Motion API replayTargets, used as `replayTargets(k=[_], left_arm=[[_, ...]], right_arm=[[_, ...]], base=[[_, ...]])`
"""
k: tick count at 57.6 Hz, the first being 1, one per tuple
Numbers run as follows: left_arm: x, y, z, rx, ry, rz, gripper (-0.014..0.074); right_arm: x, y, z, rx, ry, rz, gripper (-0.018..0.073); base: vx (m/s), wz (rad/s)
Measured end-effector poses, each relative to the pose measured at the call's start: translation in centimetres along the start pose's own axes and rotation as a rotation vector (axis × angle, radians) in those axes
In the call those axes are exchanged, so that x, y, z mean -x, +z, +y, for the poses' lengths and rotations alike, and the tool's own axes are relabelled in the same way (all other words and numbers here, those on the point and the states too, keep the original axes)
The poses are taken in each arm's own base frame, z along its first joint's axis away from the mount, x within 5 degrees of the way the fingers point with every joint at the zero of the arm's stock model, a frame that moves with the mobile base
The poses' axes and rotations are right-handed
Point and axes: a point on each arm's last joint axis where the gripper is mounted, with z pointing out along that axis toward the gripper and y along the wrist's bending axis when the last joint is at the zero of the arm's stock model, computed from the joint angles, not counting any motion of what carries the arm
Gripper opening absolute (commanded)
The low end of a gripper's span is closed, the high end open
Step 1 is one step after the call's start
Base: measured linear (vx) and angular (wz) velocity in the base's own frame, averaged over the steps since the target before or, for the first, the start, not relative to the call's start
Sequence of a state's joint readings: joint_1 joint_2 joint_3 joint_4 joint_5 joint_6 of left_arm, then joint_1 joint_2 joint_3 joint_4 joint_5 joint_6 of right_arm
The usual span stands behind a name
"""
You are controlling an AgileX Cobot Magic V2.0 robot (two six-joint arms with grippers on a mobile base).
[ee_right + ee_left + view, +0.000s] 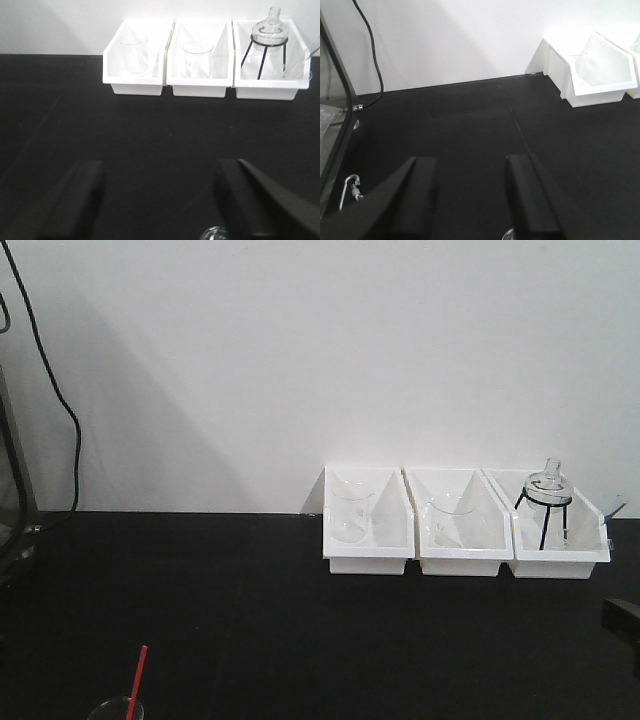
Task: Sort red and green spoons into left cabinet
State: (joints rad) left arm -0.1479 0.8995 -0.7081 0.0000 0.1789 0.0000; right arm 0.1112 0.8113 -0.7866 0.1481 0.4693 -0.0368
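Red spoon [141, 668] stands clear of left end effector [472, 200].

From where I stand, the black tabletop [250, 610] lies flat and open across its middle and left, wide enough for a hand to sweep through. Against the back wall on the right, three white bins [460, 565] sit side by side holding glassware, and a flask on a wire stand [548, 502] pokes above the rightmost bin's rim. At the near left edge a clear cup [115, 708] has a red spoon [140, 670] sticking up. Far left, a black cable [76, 455] hangs beside a dark frame [18, 465].
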Motion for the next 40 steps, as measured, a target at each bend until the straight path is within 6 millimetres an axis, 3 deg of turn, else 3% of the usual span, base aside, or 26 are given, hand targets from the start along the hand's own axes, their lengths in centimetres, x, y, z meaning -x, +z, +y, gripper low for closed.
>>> replayTargets(k=[11, 22, 40], left_arm=[[-0.4, 0.0, 0.0, 0.0, 0.0, 0.04, 0.0556], [-0.6, 0.0, 0.0, 0.0, 0.0, 0.06, 0.0556], [-0.6, 0.0, 0.0, 0.0, 0.0, 0.068, 0.0556]], right_arm=[[-0.6, 0.6, -0.7, -0.054, 0.224, 0.072, 0.0599], [-1.9, 2.5, -4.3, -0.316, 0.41, 0.191, 0.0533], [-4.2, 6.8, -6.1, -0.404, 0.499, 0.384, 0.0512]], base=[[0.0, 0.0], [0.0, 0.0], [0.0, 0.0]])
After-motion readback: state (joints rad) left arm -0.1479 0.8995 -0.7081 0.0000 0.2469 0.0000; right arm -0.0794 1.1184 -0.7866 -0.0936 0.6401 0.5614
